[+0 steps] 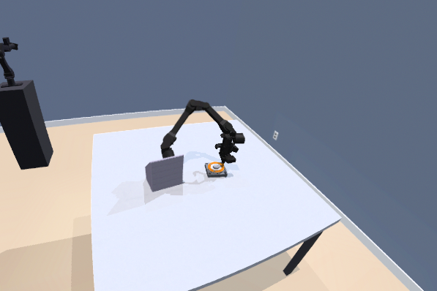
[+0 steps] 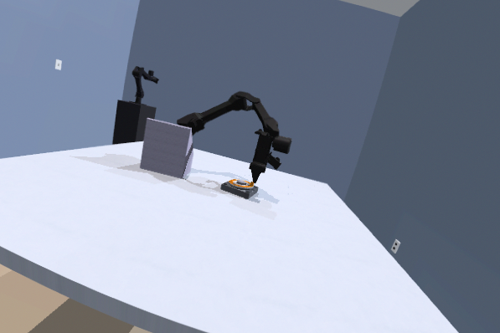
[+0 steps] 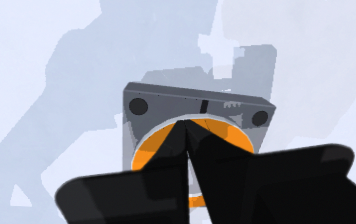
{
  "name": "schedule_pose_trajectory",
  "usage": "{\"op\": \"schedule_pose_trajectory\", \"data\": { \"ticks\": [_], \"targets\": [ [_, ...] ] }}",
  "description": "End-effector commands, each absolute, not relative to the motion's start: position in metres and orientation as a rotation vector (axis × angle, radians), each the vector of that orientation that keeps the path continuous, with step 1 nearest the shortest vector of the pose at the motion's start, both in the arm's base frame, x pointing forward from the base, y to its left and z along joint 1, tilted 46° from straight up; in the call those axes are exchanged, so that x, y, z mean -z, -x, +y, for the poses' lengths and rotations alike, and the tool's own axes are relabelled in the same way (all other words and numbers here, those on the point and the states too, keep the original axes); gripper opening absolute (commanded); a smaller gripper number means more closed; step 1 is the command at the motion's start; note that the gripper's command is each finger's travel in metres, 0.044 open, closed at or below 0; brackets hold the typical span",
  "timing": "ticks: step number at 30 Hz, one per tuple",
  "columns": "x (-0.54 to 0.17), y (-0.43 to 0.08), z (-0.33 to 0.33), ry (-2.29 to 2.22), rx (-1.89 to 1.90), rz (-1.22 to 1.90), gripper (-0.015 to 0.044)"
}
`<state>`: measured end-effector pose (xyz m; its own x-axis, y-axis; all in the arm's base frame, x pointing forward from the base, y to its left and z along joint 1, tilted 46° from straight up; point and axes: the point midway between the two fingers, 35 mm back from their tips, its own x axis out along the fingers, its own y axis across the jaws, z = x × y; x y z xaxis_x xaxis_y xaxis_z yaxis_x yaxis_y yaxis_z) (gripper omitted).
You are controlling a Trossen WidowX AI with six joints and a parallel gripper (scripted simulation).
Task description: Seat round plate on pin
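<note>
At the far rim of the round plate (image 3: pixel 147 152), the closed, empty pincer (image 3: pixel 185 121) points down.
Push the rim sideways gently; pressing hard would likely jam the plate against the base (image 3: pixel 165 102).

— Where do we see our arm (image 1: pixel 190 117) now?

— From above, it rises off its base at about nine o'clock, peaks at the elbow near twelve, then slopes down toward four o'clock to the wrist (image 2: pixel 272 144).

— And the wrist's pose?

— We see it turned so that the gripper (image 2: pixel 254 181) points almost straight down, tilted a little.

— How do the jaws stand?

— Pressed together to a single narrow tip, with nothing between them. In our wrist view the two dark fingers meet along one thin seam running toward twelve o'clock, their wide bodies filling the lower frame.
</note>
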<state>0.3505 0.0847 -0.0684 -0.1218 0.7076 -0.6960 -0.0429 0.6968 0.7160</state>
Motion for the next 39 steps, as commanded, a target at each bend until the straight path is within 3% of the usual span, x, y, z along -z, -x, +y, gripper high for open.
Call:
{"op": "schedule_pose_trajectory", "data": {
  "ticks": [1, 16, 39],
  "targets": [
    [0.073, -0.350, 0.082, -0.554, -0.700, 1.580, 0.0000],
    [0.044, -0.352, 0.051, -0.552, -0.698, 1.581, 0.0000],
    [0.051, -0.352, 0.057, -0.563, -0.695, 1.583, 0.0000]
  ]
}}
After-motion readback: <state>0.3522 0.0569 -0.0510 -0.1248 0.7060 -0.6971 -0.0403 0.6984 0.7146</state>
